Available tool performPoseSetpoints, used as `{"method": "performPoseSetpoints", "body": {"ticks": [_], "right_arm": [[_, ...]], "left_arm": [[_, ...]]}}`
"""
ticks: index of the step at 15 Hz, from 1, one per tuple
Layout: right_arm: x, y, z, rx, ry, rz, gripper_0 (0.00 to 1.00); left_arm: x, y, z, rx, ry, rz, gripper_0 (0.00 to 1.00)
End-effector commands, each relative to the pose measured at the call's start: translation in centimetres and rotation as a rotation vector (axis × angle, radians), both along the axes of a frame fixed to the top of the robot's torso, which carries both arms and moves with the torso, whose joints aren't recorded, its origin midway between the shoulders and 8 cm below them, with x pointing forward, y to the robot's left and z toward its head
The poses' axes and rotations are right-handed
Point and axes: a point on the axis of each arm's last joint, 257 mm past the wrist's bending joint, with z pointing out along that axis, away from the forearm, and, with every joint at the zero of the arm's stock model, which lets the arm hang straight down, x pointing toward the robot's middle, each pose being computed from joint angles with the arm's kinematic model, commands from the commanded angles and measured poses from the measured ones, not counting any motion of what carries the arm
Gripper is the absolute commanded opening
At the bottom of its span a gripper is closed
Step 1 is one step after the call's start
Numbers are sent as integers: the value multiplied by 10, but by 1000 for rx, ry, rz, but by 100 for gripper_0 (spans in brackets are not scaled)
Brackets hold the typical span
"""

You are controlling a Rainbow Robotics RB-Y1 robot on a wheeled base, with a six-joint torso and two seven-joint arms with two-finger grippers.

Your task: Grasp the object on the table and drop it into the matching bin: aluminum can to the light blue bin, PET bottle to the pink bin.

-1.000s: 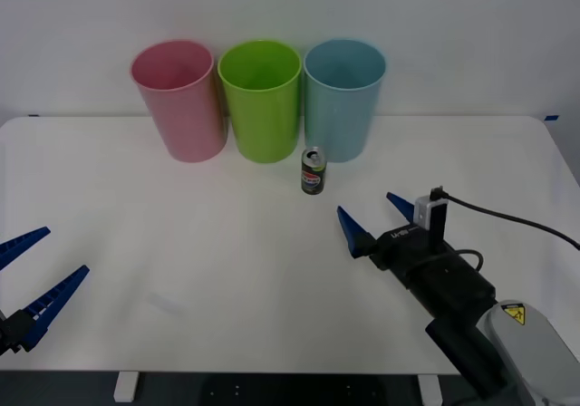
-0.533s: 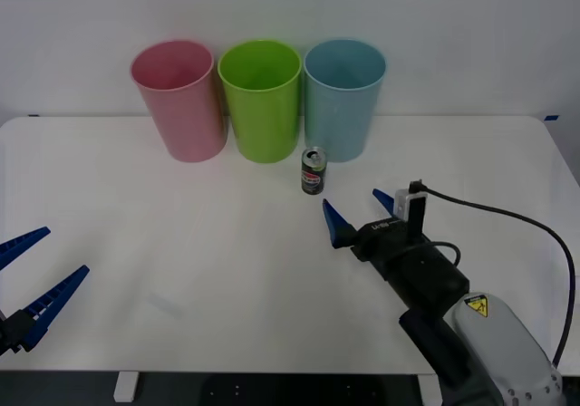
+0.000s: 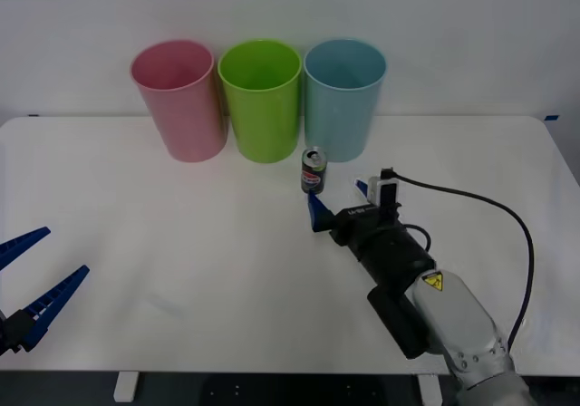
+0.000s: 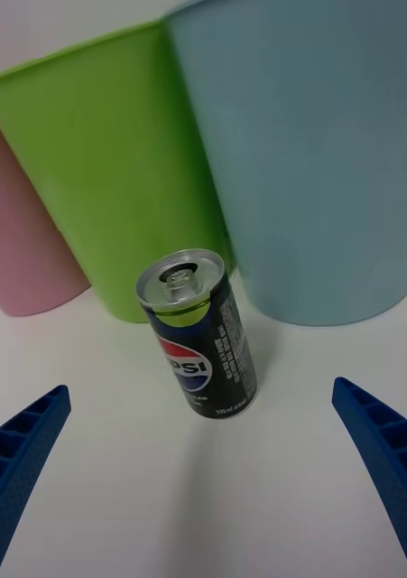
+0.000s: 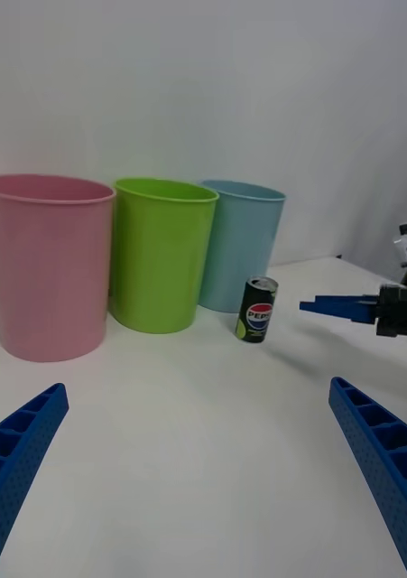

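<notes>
Standing on the white table (image 3: 136,243) against a white wall: aluminum can (image 3: 314,171), right hand (image 3: 337,204) spread.

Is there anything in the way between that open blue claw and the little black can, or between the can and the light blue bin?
Nothing visible. The right gripper has its fingers open just short of the aluminum can, with bare table between. The light blue bin stands right behind the can.
</notes>
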Motion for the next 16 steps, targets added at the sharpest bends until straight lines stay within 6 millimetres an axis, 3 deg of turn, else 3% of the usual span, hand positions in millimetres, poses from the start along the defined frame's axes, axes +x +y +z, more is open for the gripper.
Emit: {"method": "performPoseSetpoints", "body": {"ticks": [1, 12, 16], "right_arm": [[11, 10, -4, -15, 5, -12, 100], [50, 43, -27, -103, 54, -43, 100], [68, 39, -28, -135, 63, -61, 100]], "left_arm": [[0, 0, 0, 0, 0, 0, 100], [0, 0, 0, 0, 0, 0, 100], [0, 0, 0, 0, 0, 0, 100]]}}
